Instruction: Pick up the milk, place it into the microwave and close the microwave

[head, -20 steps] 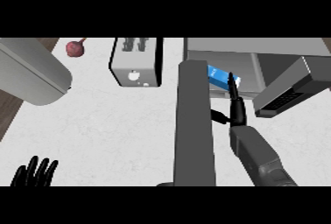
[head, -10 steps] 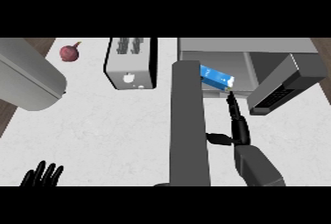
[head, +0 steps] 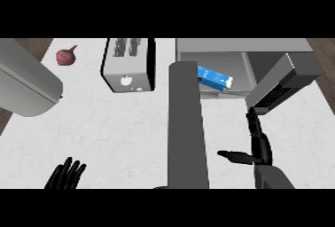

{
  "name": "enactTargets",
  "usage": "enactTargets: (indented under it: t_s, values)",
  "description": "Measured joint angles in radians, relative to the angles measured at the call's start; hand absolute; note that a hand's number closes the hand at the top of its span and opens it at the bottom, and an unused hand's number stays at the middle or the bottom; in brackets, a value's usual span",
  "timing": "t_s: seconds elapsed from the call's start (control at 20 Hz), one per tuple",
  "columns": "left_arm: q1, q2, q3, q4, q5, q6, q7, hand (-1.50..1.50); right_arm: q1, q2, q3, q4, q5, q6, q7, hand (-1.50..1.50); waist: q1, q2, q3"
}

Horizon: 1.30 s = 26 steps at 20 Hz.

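Upper right of the frame: milk (head: 214, 79) lay tilted inside the microwave (head: 243, 48) cavity, near its front left corner, nothing holding it. Microwave door (head: 282, 84) stood open, reaching from mid-frame toward the bottom edge.

My right hand (head: 256, 147) sat lower right, fingers straight and apart, thumb stuck out left, holding nothing. Fingertips pointed up at the lower end of the microwave's control panel, close to it; couldn't tell if they touched.

My left hand (head: 65, 174) rested at lower left over the counter (head: 118, 128), fingers spread, empty.

My read: placing looked done, only the door close remained.

Risks:
- Carton sat near the cavity's front lip, so the swinging door could catch it or stop short of latching.
- Fingertips meeting the door on its end edge instead of its outer face could slide off, leaving it ajar.
- Open microwave door (head: 188, 128) mid-frame hid the cavity's left side, so clearance there was unverified.
- Toaster (head: 128, 64) and red onion (head: 65, 56) sat well clear at upper left.
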Motion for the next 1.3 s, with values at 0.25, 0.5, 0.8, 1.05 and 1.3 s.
enactTargets:
  t_s: [0.25, 0.5, 0.8, 1.05, 1.3]
  values:
    - [-0.065, 0.018, -0.053, 0.059, -0.056, -0.032, 0.018, -1.50, 0.108, -0.062, -0.002, -0.111, -0.026, 0.052, 0.006, 1.50, -0.008, -0.001, -0.001]
    - [-0.141, 0.019, -0.115, 0.107, -0.161, -0.024, 0.029, 1.50, 0.221, -0.111, -0.013, -0.215, -0.067, 0.110, 0.029, -1.50, -0.007, 0.000, 0.000]
    - [-0.251, -0.036, -0.199, 0.207, -0.266, 0.032, 0.034, 1.50, 0.312, -0.180, -0.059, -0.272, -0.139, 0.200, 0.044, -1.50, -0.002, 0.002, 0.000]
    - [-0.357, -0.063, -0.252, 0.305, -0.296, 0.184, 0.045, 1.50, 0.359, -0.228, -0.090, -0.313, -0.181, 0.237, 0.063, -1.50, 0.000, 0.003, 0.000]
    - [-0.488, -0.070, -0.268, 0.437, -0.355, 0.221, 0.044, 1.50, 0.411, -0.262, -0.102, -0.340, -0.208, 0.272, 0.069, -1.50, -0.005, 0.003, 0.000]
